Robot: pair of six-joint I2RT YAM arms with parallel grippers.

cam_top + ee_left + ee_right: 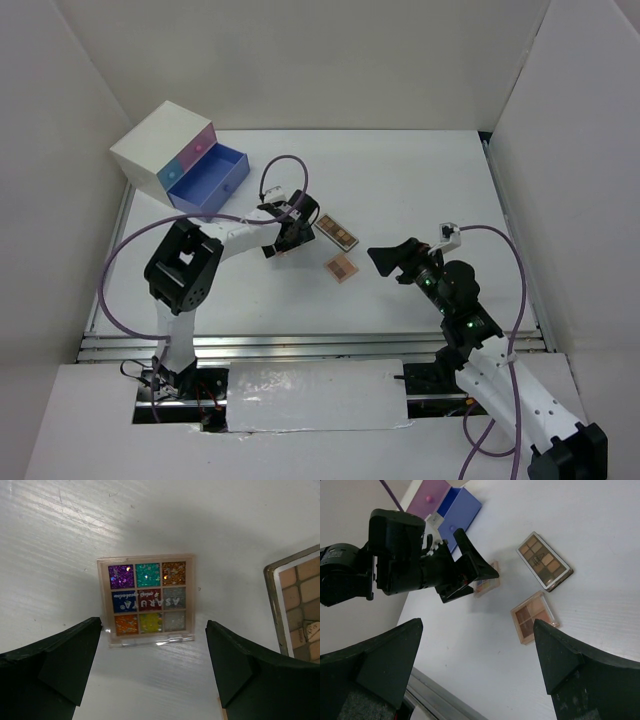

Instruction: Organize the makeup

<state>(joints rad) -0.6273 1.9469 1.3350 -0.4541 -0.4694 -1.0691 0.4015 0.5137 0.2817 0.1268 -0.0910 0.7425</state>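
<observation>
From above, the left gripper (288,236) covers what lies beneath; long brown palette (337,232) and small tan palette (342,267) lie beside it. Left wrist: jaws wide, empty, over the multicoloured palette (146,600); brown one cropped. Right wrist: right gripper (477,665) gapes empty, multicoloured palette half hidden.

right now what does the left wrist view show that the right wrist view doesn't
Only left wrist: the multicoloured palette in full, nine glitter pans with lettering, just ahead of the open left gripper. Only right wrist: the smaller brown palette, the open blue drawer, the pink drawer, and the open right gripper. Both: the multicoloured palette, half hidden behind the left gripper in the right wrist view; the long brown palette, cropped in the left wrist view; the white table.
</observation>
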